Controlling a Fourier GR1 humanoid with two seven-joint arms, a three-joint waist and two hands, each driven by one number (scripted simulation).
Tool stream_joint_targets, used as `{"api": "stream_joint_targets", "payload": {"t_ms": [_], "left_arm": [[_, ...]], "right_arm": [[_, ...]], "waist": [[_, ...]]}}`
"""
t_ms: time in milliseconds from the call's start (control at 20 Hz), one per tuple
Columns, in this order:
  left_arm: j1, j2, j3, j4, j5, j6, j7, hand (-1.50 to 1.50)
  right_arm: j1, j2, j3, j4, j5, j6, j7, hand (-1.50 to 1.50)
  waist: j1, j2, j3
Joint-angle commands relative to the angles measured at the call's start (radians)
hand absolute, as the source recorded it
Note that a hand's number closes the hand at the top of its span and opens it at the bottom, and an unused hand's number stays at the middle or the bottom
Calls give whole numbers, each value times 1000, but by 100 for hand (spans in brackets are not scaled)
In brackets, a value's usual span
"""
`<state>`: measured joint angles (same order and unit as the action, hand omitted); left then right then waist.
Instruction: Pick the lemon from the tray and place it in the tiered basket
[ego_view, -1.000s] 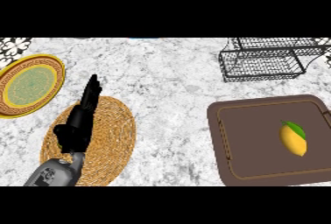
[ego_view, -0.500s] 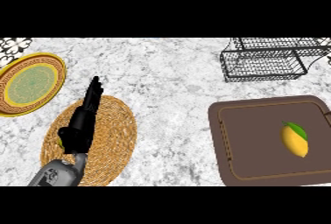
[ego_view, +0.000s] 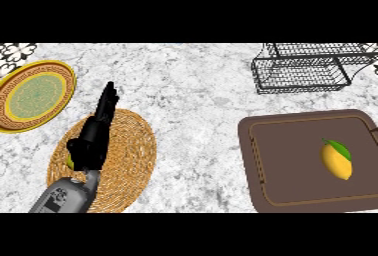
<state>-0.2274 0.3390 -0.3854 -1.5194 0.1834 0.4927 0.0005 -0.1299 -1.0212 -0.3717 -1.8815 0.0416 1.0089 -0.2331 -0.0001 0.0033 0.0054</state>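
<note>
A yellow lemon (ego_view: 337, 159) with a green leaf lies on the right part of the dark brown tray (ego_view: 284, 165) at the right of the counter. The black wire tiered basket (ego_view: 303, 74) stands at the back right, beyond the tray. My left hand (ego_view: 94, 135) hovers over a round woven mat at the lower left, fingers straight and pointing away, holding nothing. It is far to the left of the lemon and the basket. My right hand does not show.
A round woven mat (ego_view: 129, 157) lies under my left hand. A patterned plate (ego_view: 33, 95) with a yellow rim sits at the far left. The marble counter (ego_view: 192, 105) stretches between the mat and the tray.
</note>
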Motion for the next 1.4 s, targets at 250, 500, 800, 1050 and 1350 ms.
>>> {"api": "stream_joint_targets", "payload": {"t_ms": [250,500,800,1050,1350], "left_arm": [[60,-5,8,-5,-15,-14,-26,0],[44,-2,21,-27,-15,-31,6,0],[77,-13,8,-84,-54,-25,8,0],[41,-28,49,-56,-46,-49,50,0],[83,-51,88,-20,-67,-97,-20,0]], "right_arm": [[142,-89,80,82,306,-112,-408,-150],[238,-137,146,142,434,-335,-564,-150],[209,-167,246,258,488,-494,-653,-150],[206,-155,273,287,548,-637,-740,-150],[114,-111,277,373,568,-620,-695,-150]], "waist": [[8,0,-2],[-1,-3,-2],[18,-2,-4],[4,-4,-5],[6,-3,-6]]}}
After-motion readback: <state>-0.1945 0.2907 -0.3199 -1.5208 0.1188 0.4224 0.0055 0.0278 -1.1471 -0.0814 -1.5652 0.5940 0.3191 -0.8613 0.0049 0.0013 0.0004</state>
